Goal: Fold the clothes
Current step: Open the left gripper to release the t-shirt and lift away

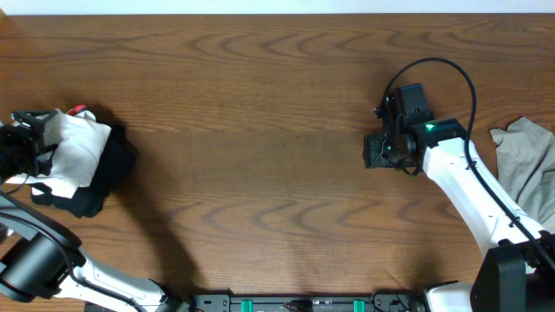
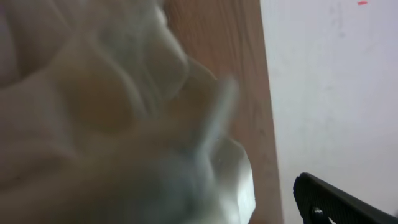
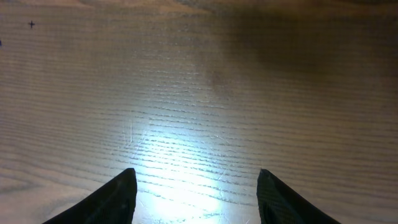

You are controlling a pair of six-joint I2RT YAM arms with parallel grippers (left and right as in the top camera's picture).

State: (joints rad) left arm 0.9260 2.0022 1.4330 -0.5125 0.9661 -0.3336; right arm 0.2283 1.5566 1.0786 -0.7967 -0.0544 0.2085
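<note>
Your left gripper point(image 1: 26, 147) sits at the left edge of the table point(image 1: 260, 104), against a white garment point(image 1: 80, 146) bunched on top of a black garment point(image 1: 108, 178). Its wrist view is a blur of pale cloth, so you cannot tell how its jaws stand. Your right gripper point(image 3: 193, 177) is right of centre, jaws part open over bare wood. A grey garment point(image 1: 527, 160) lies at the right edge, beside that arm. A broad stretch of wood separates the two piles.
</note>
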